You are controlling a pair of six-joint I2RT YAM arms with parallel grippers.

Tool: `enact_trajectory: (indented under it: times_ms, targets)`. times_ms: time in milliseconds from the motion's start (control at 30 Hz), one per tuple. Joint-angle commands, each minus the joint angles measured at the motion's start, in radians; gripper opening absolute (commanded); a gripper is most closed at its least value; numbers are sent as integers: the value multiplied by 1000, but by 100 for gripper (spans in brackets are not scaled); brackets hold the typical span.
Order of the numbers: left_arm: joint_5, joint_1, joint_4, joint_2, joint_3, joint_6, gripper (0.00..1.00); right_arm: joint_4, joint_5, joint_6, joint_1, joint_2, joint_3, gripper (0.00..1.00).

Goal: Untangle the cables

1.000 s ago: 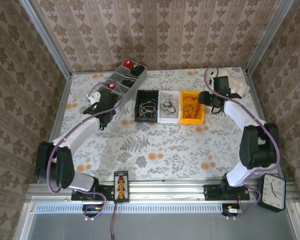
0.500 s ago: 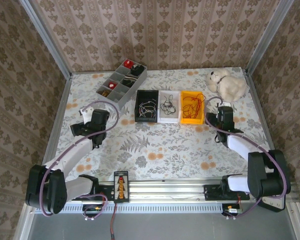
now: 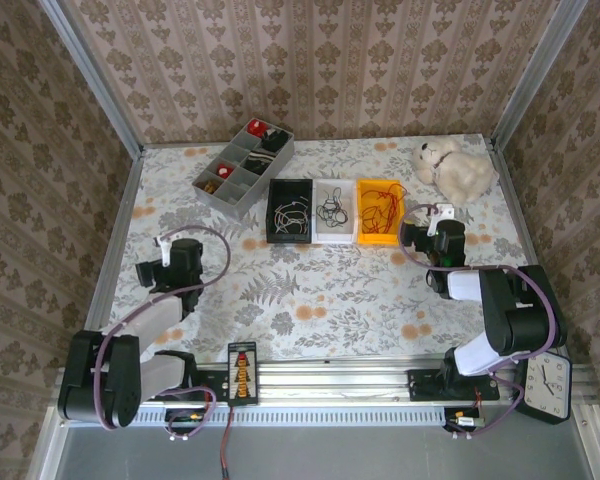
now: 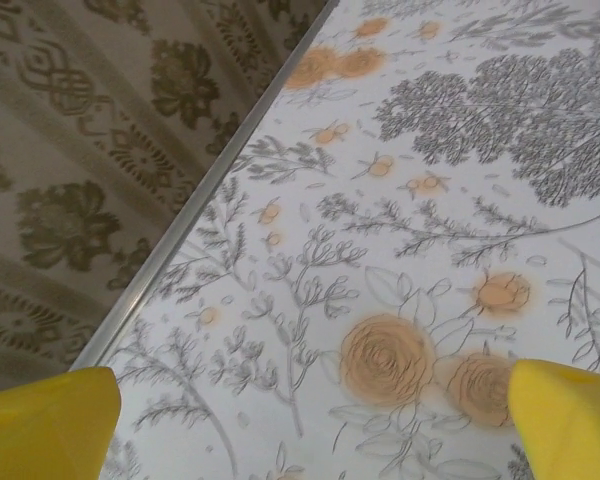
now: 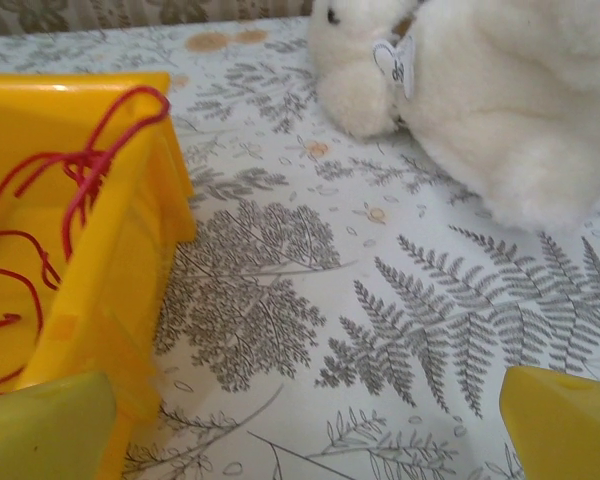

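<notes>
Right gripper (image 5: 302, 425) and left gripper (image 4: 305, 420) gape empty; I'd retreat toward near edge of table (image 5: 280, 300) without snagging red cable (image 5: 80, 160) in yellow bin (image 5: 120, 240).

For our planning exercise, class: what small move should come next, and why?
Probably draw the right hand back to rest: it and the left hand are open and empty, and the red cable, black cable and whitish cable each lie in separate bins.

The table (image 3: 310, 290): grey ferns, orange flowers. A yellow bin (image 3: 381, 240), red cable (image 3: 383, 212); white bin (image 3: 332, 239), black cable (image 3: 332, 211); black bin (image 3: 288, 239), whitish cable (image 3: 292, 214).
</notes>
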Motion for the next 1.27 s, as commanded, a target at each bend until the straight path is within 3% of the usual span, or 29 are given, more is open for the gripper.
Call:
enact_trajectory:
  times_ms: [0, 200, 233, 267, 333, 433, 533, 567, 600, 633, 700, 733, 1233]
  targets:
    - [211, 76, 230, 58, 31, 53, 100, 75, -46, -20, 0, 5, -13, 100]
    - [290, 144, 481, 256, 68, 65, 100, 67, -45, -19, -1, 3, -11, 100]
    - [281, 138, 535, 298, 74, 92, 100, 69, -45, -19, 0, 4, -12, 100]
    - [278, 111, 448, 287, 102, 91, 100, 68, -45, -19, 0, 3, -12, 100]
    - [274, 67, 573, 319, 71, 177, 100, 68, -44, -19, -1, 5, -11, 100]
    - [305, 40, 610, 337, 64, 218, 100, 68, -45, -19, -1, 4, -11, 100]
    - [491, 117, 578, 348, 71, 171, 100, 69, -44, -19, -1, 4, -12, 100]
    - [548, 131, 627, 364, 43, 168, 100, 69, -45, -20, -1, 3, -12, 100]
    - [522, 133, 757, 405, 16, 188, 100, 69, -45, -19, -1, 3, -12, 100]
    - [531, 136, 653, 369, 33, 157, 100, 67, -46, -19, -1, 5, -10, 100]
    - [524, 136, 716, 392, 25, 180, 100, 68, -46, -19, -1, 4, -11, 100]
    - [530, 136, 661, 374, 34, 163, 100, 68, -45, -19, 0, 3, -12, 100]
    - [520, 134, 688, 384, 31, 174, 100, 65, -52, -19, -2, 5, -10, 100]
